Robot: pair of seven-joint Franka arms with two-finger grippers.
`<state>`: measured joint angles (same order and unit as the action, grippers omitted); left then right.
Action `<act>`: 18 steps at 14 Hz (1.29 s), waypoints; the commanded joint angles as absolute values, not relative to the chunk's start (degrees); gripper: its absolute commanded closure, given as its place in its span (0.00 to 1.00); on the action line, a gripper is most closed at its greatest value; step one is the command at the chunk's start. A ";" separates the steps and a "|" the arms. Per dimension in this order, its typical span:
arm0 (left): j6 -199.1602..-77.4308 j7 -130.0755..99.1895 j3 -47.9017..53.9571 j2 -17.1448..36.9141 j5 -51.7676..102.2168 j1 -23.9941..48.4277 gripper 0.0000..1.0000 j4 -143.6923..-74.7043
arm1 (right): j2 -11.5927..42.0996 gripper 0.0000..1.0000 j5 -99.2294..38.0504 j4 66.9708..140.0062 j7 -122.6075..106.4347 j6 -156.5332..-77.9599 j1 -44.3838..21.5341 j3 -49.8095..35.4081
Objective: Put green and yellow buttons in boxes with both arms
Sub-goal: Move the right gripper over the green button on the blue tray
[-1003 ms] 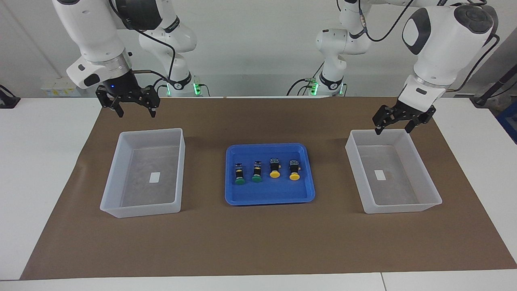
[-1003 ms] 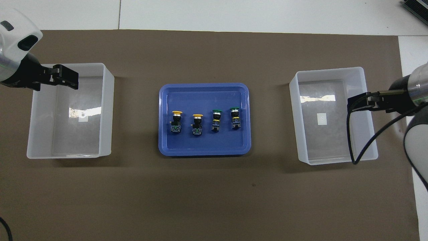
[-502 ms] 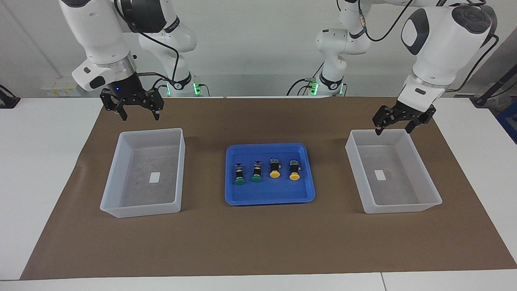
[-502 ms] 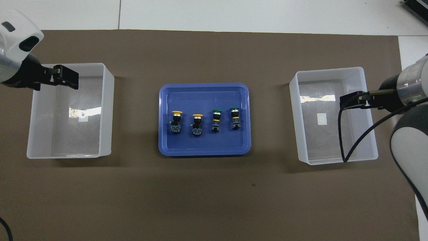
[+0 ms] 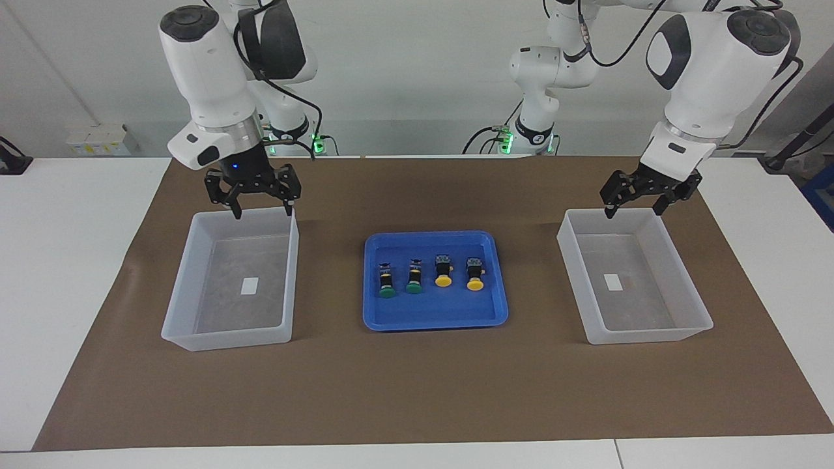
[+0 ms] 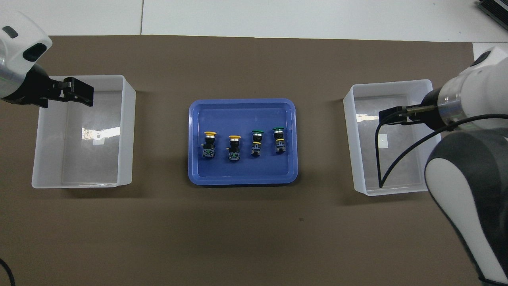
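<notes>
While both arms hang above the table with nothing held, the scene reads as follows.

Left gripper (image 5: 637,209): fingers spread apart, empty, over the box (image 5: 690,326) at the left arm's end of the table.

Right gripper (image 5: 262,210): fingers spread apart, empty, over the other box (image 5: 225,339) at the right arm's end.

Blue tray (image 5: 435,319): on the brown mat (image 5: 417,391), between the two boxes and apart from both.

Green buttons (image 5: 386,281) (image 5: 414,277): lying in the tray side by side, toward the right arm's end, caps pointing away from the robots.

Yellow buttons (image 5: 444,271) (image 5: 475,274): in the same row, toward the left arm's end, caps likewise pointing away.

Boxes: each shows only a small white label on its floor.
</notes>
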<state>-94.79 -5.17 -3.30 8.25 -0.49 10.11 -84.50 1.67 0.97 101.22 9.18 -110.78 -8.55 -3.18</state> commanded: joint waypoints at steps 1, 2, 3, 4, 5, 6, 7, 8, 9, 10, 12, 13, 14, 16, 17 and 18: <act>-98.61 -5.98 -3.08 4.31 -1.49 10.89 0.00 -90.96 | 4.03 0.00 1.49 102.74 12.90 -115.47 -11.41 -3.34; -98.70 -5.98 -3.08 4.22 -1.49 10.81 0.00 -90.97 | 5.26 0.00 1.76 102.74 14.83 -117.32 -12.82 -3.34; -98.70 -5.98 -3.08 4.22 -1.49 10.81 0.00 -90.97 | 6.84 0.00 1.76 102.66 16.07 -119.16 -13.79 -3.34; -98.70 -5.98 -3.08 4.22 -1.49 10.81 0.00 -90.88 | 8.07 0.00 1.93 102.66 16.43 -120.83 -14.67 -3.34; -98.79 -5.98 -3.08 4.22 -1.49 10.81 0.00 -90.97 | 9.30 0.00 2.37 102.66 16.70 -122.15 -15.55 -3.34; -98.96 -5.98 -3.08 4.31 -1.49 10.81 0.00 -90.88 | 10.27 0.00 2.81 102.66 17.66 -123.39 -16.51 -3.34; -98.96 -5.98 -3.08 4.22 -1.49 10.81 0.00 -90.88 | 11.33 0.00 3.42 102.66 18.19 -124.27 -16.96 -3.34; -98.96 -5.98 -3.08 4.22 -1.49 10.81 0.00 -90.97 | 12.47 0.00 4.30 102.66 18.28 -125.32 -17.14 -3.34; -99.05 -5.98 -3.08 4.22 -1.41 10.81 0.00 -90.97 | 13.79 0.00 4.57 102.74 18.37 -126.20 -18.44 -3.34; -98.97 -5.98 -3.08 4.22 -1.32 10.81 0.00 -90.97 | 14.67 0.00 4.57 102.74 18.89 -127.08 -19.85 -3.25; -98.79 -6.06 -3.08 4.22 -1.32 10.81 0.00 -90.97 | 16.25 0.00 6.58 103.44 20.56 -129.36 -21.44 -3.25; -98.70 -5.98 -3.08 4.13 -1.32 10.64 0.00 -90.97 | 16.43 0.00 7.72 104.23 20.74 -130.85 -21.45 -3.34; -98.53 -5.89 -3.08 4.13 -1.32 10.55 0.00 -91.05 | 16.70 0.00 7.73 104.67 20.83 -131.74 -21.45 -3.34; -98.26 -5.80 -3.08 4.04 -1.32 10.28 0.00 -91.40 | 18.10 0.00 7.91 104.77 21.00 -133.32 -21.79 -3.34; -98.35 -5.63 -3.08 3.96 -1.32 10.28 0.00 -91.41 | 18.45 0.00 8.43 105.03 21.01 -133.77 -22.75 -3.34; -98.35 -5.80 -3.08 3.78 -1.32 10.37 0.00 -91.58 | 18.63 0.00 8.70 105.38 21.01 -134.64 -23.29 -3.34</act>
